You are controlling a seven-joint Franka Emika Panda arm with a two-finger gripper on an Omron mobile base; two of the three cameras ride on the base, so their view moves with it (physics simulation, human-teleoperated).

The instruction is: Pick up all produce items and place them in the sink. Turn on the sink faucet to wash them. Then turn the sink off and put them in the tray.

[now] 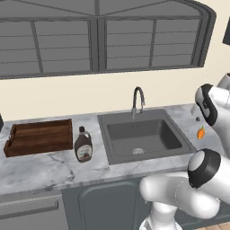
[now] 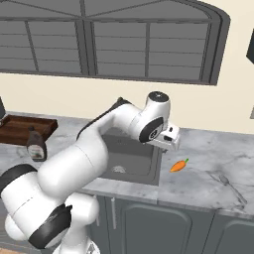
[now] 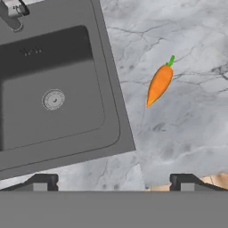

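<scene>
In the left base view the robot's white arm crosses the right edge and hides part of the marble counter [image 1: 45, 168] there, so the small orange tapered carrot [image 1: 201, 133] shows just beside the arm's dark joint. In the right base view the arm covers the left half of the dark-grey rectangular metal sink [image 2: 144, 168] and hides the faucet; a thin utensil [image 2: 227, 184] lying on the counter far to the right is too small to make out. In the hand view the slim grey metal gooseneck faucet [image 3: 13, 11] is cut off at the top left corner.

The arm rises from the base, bends at the elbow and reaches forward over the sink's right edge, with the hand turned to look down at the counter. The gripper [image 3: 113, 182] hovers above the counter near the sink's right front corner; its two dark fingertips [image 3: 42, 181] stand wide apart and hold nothing.

The carrot lies flat on the marble to the right of the sink, apart from its rim, its green stem pointing away from the basin. The shallow dark-brown wooden tray [image 1: 39, 137] sits on the counter far to the left, with a brown syrup bottle [image 1: 83, 144] with a dark cap standing between it and the sink.
</scene>
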